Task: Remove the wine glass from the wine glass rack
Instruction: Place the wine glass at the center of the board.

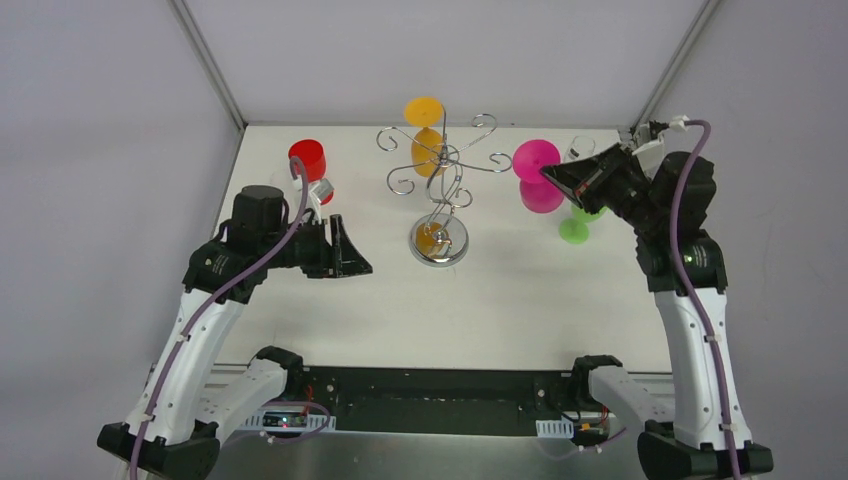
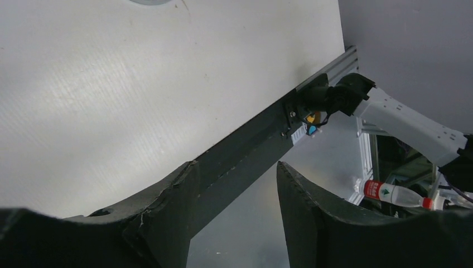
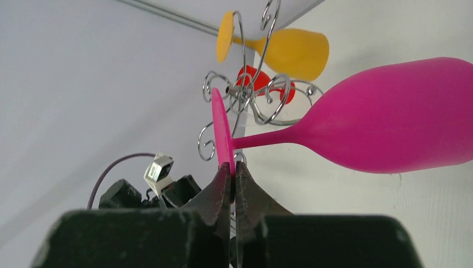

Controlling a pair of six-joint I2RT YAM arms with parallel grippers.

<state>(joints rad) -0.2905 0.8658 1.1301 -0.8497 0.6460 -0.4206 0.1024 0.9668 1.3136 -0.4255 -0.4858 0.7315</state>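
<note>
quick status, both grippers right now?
Left gripper: open, holding nothing.
Right gripper: closed on the foot of the pink wine glass.

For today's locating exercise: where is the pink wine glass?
Top view: the pink wine glass is right of the wine glass rack, foot pinched in the right tool.

Pink wine glass (image 3: 390, 123), just right of upright silver wine glass rack (image 1: 439, 242)
</note>
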